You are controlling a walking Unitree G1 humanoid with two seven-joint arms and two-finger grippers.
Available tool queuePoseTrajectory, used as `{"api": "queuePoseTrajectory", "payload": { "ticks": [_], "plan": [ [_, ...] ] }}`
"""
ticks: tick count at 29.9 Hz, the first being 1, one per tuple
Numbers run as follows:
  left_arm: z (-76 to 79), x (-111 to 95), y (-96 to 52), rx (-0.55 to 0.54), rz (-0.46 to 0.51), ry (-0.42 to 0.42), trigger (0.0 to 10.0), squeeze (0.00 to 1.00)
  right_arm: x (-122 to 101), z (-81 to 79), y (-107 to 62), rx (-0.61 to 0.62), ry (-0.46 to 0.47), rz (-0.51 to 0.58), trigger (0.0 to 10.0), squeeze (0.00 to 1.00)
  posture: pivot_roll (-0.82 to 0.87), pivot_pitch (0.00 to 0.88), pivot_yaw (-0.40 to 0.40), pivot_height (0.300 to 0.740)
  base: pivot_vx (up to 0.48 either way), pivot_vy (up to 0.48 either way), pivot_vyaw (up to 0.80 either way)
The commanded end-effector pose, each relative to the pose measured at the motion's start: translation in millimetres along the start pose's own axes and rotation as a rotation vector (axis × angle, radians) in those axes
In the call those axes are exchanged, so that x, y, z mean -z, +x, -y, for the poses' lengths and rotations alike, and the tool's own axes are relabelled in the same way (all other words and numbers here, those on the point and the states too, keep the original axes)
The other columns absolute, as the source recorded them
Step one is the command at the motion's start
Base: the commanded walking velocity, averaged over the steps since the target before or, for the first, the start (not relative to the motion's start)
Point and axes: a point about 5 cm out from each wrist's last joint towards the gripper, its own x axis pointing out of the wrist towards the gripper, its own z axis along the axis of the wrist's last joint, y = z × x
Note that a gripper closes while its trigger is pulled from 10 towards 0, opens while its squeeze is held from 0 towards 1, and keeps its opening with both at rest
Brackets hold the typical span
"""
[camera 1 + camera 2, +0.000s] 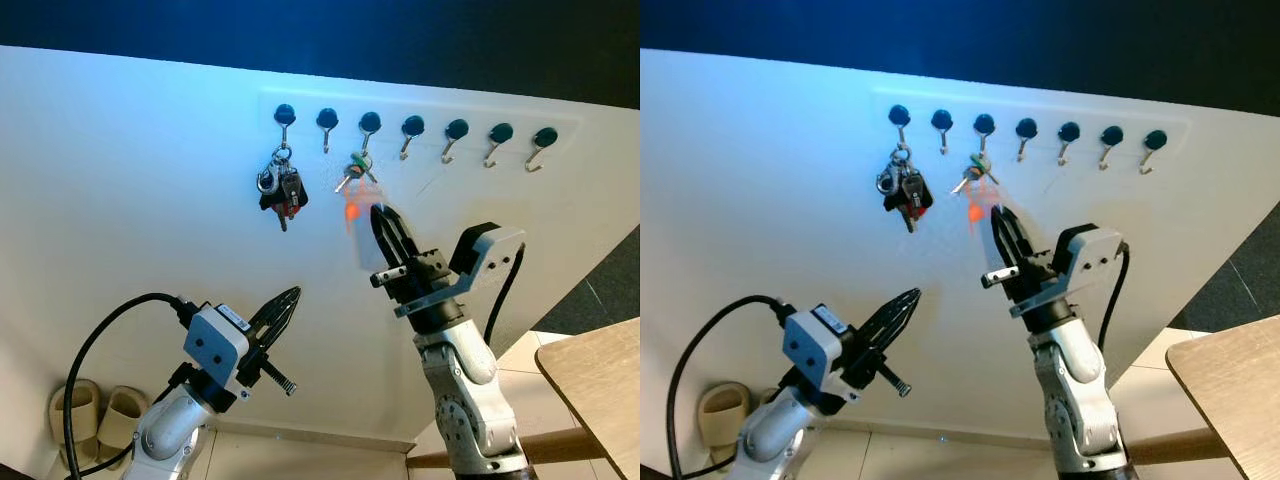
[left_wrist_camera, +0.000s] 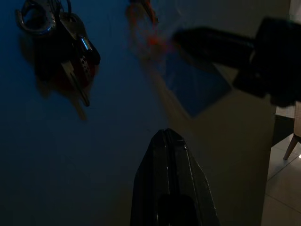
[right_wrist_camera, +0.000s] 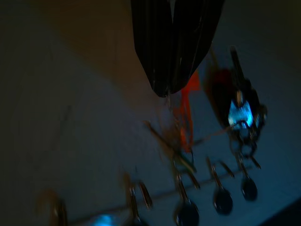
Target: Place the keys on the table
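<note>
Head view: the right gripper [image 1: 383, 218] reaches up a white wall [image 1: 130, 180], fingers clenched beside the orange tag of the keys [image 1: 355, 170], which hang from a hook [image 1: 368, 127]. The left gripper [image 1: 285, 303] hovers low, fingers pressed together on nothing. A table [image 1: 598, 385] stands at right.

Right wrist view: the clenched fingers [image 3: 160, 52] are empty, next to the tag; a second bunch [image 3: 242, 115] hangs nearby.

Shiny metal keys [image 1: 357, 172], matt white wall [image 1: 130, 180], pale wood-grain table [image 1: 598, 375].
</note>
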Motion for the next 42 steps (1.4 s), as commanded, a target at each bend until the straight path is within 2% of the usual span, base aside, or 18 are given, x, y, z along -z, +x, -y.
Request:
{"api": "queuePoseTrajectory", "payload": {
  "ticks": [1,9,13,14,15,17,18,21,22,23,29,37,42],
  "plan": [
    [1.7,-0.9,-1.3,0.012,-0.010,0.014,10.0,0.00,10.9,8.4,-12.5,0.035,-0.033,-0.049,10.0,0.00,0.08,0.090,-0.068,0.740,0.000,0.000,0.00],
    [2.3,-1.0,-0.6,0.011,-0.008,0.012,10.0,0.00,24.1,15.6,-26.0,0.083,-0.041,-0.104,10.0,0.00,0.08,0.096,-0.069,0.740,0.000,0.000,0.00],
    [2.1,-1.2,-0.4,0.011,-0.008,0.013,10.0,0.00,24.4,16.8,-26.4,0.091,-0.034,-0.102,10.0,0.00,0.08,0.096,-0.069,0.740,0.000,0.000,0.00],
    [1.9,-1.2,-0.5,0.011,-0.008,0.013,10.0,0.00,23.9,16.8,-25.7,0.090,-0.032,-0.098,10.0,0.27,0.08,0.097,-0.069,0.740,0.000,0.000,0.00],
    [1.9,-1.3,-0.5,0.011,-0.008,0.013,10.0,0.00,23.4,16.6,-24.9,0.087,-0.032,-0.091,10.0,0.73,0.08,0.097,-0.069,0.740,0.000,0.000,0.00],
    [1.9,-1.3,-0.6,0.011,-0.008,0.013,10.0,0.00,22.6,16.2,-24.2,0.084,-0.032,-0.083,10.0,0.73,0.08,0.098,-0.069,0.740,0.000,0.000,0.00],
    [1.9,-1.3,-0.7,0.011,-0.009,0.014,10.0,0.00,21.6,15.3,-23.1,0.079,-0.032,-0.072,10.0,1.00,0.08,0.097,-0.069,0.740,0.000,0.000,0.00],
    [2.0,-1.3,-0.7,0.010,-0.009,0.013,10.0,0.00,18.6,13.0,-19.4,0.072,-0.029,-0.054,10.0,1.00,0.08,0.098,-0.070,0.740,0.000,0.000,0.00],
    [2.0,-1.3,-0.7,0.010,-0.009,0.013,10.0,0.00,17.1,12.2,-17.6,0.071,-0.031,-0.047,10.0,0.42,0.08,0.098,-0.070,0.740,0.000,0.000,0.00],
    [2.1,-1.2,-0.7,0.010,-0.009,0.013,10.0,0.00,15.6,11.7,-16.1,0.070,-0.032,-0.040,10.0,0.00,0.08,0.098,-0.070,0.740,0.000,0.000,0.00],
    [1.9,-1.3,-0.4,0.011,-0.009,0.014,10.0,0.00,8.6,10.1,-11.7,0.058,-0.027,0.008,10.0,0.00,0.08,0.098,-0.070,0.740,0.000,0.000,0.00],
    [2.0,-1.3,-0.5,0.010,-0.007,0.015,10.0,0.00,-20.4,-0.5,3.8,0.002,0.014,0.164,10.0,0.00,0.08,0.094,-0.069,0.740,0.000,0.000,0.00],
    [3.1,-1.1,-0.2,0.015,-0.007,0.011,10.0,0.00,-26.8,-5.1,8.3,-0.025,0.036,0.190,10.0,0.00,0.07,0.090,-0.068,0.740,0.000,0.000,0.00]
  ]
}}
